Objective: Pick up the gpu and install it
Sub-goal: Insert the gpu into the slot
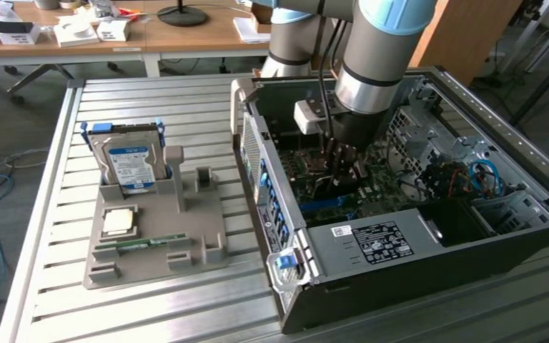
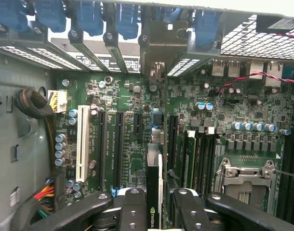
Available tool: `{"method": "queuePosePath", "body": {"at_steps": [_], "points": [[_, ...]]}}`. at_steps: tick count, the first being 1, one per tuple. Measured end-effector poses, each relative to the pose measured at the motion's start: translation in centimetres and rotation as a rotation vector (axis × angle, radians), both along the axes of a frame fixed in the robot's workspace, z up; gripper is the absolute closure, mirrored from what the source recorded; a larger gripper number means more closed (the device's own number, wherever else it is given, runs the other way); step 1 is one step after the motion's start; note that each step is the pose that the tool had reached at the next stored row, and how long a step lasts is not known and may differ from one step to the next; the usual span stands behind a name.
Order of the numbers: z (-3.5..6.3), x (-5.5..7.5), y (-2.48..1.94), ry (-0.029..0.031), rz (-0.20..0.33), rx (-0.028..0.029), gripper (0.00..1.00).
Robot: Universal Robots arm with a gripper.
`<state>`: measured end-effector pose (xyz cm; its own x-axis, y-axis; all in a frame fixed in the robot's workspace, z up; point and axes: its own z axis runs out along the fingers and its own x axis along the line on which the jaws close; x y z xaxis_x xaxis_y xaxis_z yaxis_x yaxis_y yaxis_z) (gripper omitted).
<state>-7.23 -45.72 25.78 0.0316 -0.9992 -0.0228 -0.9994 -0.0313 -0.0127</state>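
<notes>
Step in hand: install, with pickup done. The black two-finger gripper (image 2: 156,214) is down inside the open black-and-grey steel computer case (image 1: 370,243), jaws narrowed onto the gpu (image 2: 154,187), a thin card seen edge-on with a dark edge and a green-white logo. One black finger (image 2: 132,211) presses each face. The card hangs straight out below the gripper, over the green motherboard (image 2: 224,110), and runs parallel to the long black expansion slots (image 2: 119,144) that flank it. The white slot (image 2: 82,144) sits further off to one side. You cannot tell from here whether the card's lower edge touches a slot or hovers just above it. Ahead of the fingertips is the case's rear wall, with its row of blue slot latches (image 2: 125,19). Outside the case and well apart from the gripper, the grey moulded parts tray (image 1: 160,236) holds the silver hard drive (image 1: 129,163). Judgement: seating calls for the card edge square over its slot, a straight push with no tilt, and a firm grip throughout.
</notes>
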Motion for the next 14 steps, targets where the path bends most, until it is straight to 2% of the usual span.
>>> {"method": "queuePosePath", "body": {"at_steps": [12, 14], "points": [[0.0, 0.02, 0.0, 0.0001, -0.003, -0.0011, 0.74], [0.0, 0.04, 0.0, 0.0036, -0.003, -0.001, 0.74]]}}
